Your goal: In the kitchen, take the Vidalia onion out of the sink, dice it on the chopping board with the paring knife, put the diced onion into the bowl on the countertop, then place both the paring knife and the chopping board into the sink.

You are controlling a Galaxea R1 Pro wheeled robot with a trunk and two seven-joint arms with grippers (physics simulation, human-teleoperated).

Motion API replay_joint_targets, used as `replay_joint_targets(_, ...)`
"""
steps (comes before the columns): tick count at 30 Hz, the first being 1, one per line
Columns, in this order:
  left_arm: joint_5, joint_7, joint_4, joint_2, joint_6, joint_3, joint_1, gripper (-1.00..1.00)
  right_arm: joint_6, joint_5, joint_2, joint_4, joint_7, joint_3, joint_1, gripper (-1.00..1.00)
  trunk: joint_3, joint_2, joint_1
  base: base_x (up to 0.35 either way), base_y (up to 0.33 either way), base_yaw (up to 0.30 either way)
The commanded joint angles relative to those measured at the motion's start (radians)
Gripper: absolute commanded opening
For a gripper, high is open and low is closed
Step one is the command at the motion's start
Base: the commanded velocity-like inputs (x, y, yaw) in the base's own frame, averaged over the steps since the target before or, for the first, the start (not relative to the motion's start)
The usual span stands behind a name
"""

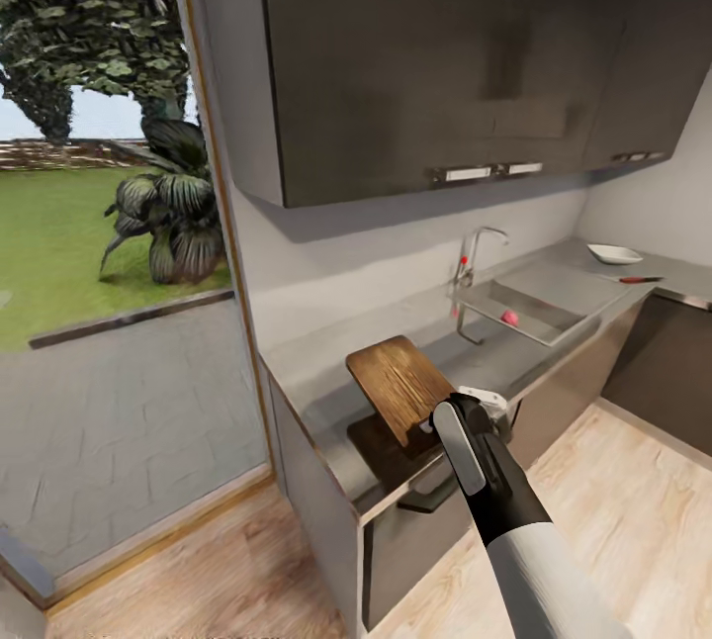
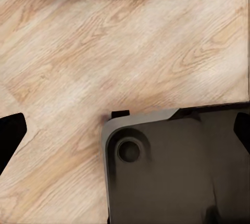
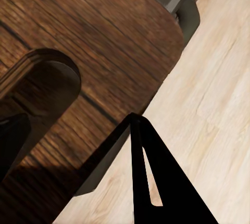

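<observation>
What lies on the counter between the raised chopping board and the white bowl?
In the head view, the sink, holding a small pink onion, lies between the chopping board and the bowl; a knife rests near the bowl.

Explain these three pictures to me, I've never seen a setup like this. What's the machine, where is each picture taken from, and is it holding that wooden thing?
This is a simulated two-armed robot on wheels, steered by a person. The big picture comes from its head camera, looking down at a kitchen. The countertop runs along the wall to a sink with a small reddish object in it, likely the onion. Farther along sit a white bowl and the paring knife.

The right gripper is holding the chopping board tilted up above the counter. The right wrist camera shows that board close up, with floor behind. The left wrist camera looks down at the wood floor and a dark part, probably of the robot itself.
</observation>
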Motion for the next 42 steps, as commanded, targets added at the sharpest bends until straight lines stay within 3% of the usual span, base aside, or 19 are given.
replay_joint_targets(1, 0.002, 0.0, -0.002, 0.001, -0.002, -0.004, 0.0, 1.0, 0.002, -0.01, -0.001, -0.001, -0.01, 0.002, -0.001, -1.0, -0.001, -0.002, 0.001, 0.0, -0.316, 0.253)
replay_joint_targets(42, 0.002, 0.0, 0.015, 0.0, -0.001, -0.003, 0.0, 1.0, 0.002, -0.01, -0.001, -0.001, -0.01, 0.003, -0.001, -1.0, 0.034, -0.002, 0.001, -0.034, -0.317, 0.253)
